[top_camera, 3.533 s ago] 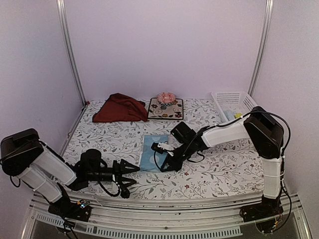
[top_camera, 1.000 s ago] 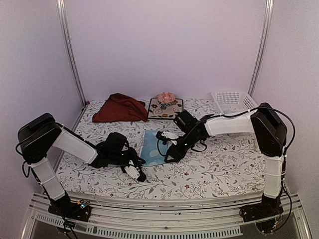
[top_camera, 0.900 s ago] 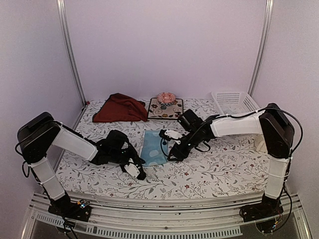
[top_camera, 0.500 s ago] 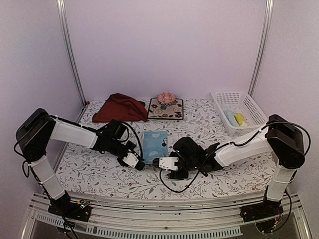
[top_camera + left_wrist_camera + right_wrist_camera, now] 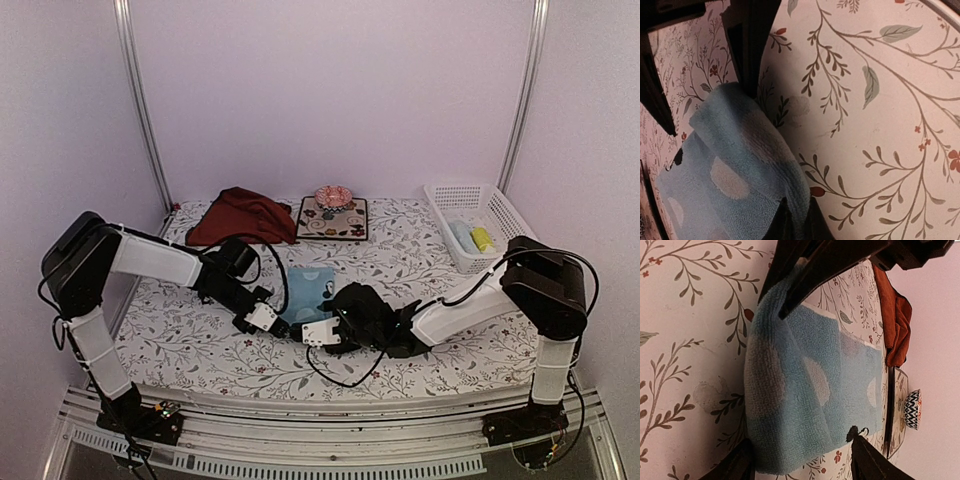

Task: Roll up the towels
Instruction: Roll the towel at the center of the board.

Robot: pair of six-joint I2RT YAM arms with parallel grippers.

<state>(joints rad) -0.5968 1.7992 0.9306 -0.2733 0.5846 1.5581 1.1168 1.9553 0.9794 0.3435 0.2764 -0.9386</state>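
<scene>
The light blue dotted towel (image 5: 309, 290) lies flat in the middle of the table, its near edge curled up into a short fold (image 5: 747, 150). My left gripper (image 5: 262, 318) is at the fold's left end and is shut on it; in the left wrist view the cloth is pinched between the two dark fingertips (image 5: 796, 216). My right gripper (image 5: 318, 332) is open at the fold's right end, and its fingers (image 5: 735, 466) straddle the towel (image 5: 805, 390) without pinching it. The dark red towel (image 5: 240, 217) lies bunched at the back left.
A square dark floral mat (image 5: 333, 220) with a round patterned object (image 5: 334, 196) on it sits behind the blue towel. A white basket (image 5: 497, 206) at the back right holds a yellow roll (image 5: 482, 238) and a pale blue roll (image 5: 461, 236).
The left arm has come down to the blue towel's near edge. The right arm shifted and rose slightly at the towel's right end and opened wider. The left gripper took hold of the edge.
</scene>
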